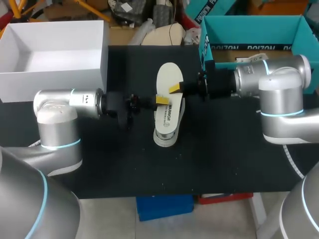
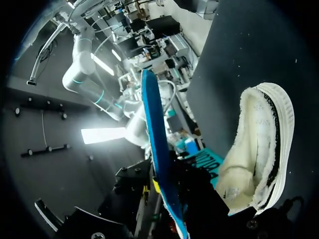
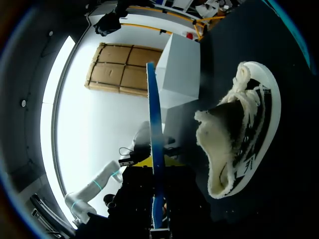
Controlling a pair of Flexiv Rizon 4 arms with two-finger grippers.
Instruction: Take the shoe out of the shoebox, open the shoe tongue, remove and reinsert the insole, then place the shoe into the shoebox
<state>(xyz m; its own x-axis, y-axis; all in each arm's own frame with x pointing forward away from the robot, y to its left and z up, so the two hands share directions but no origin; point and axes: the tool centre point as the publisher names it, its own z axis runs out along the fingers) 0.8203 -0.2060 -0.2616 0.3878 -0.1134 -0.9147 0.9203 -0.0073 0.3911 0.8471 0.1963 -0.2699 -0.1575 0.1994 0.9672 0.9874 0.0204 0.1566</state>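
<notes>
The insole (image 1: 168,89) covers most of the shoe (image 1: 163,138) from above, hiding its opening

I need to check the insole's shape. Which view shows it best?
The head view: the insole shows its whole white face, above the shoe. Both wrist views catch it only edge-on, as a thin blue strip beside the shoe.

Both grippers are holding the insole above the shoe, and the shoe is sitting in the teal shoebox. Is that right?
No. The shoe is not in the teal shoebox; it lies on the black table, as the head view shows. The left gripper and right gripper do hold the insole above it.
</notes>
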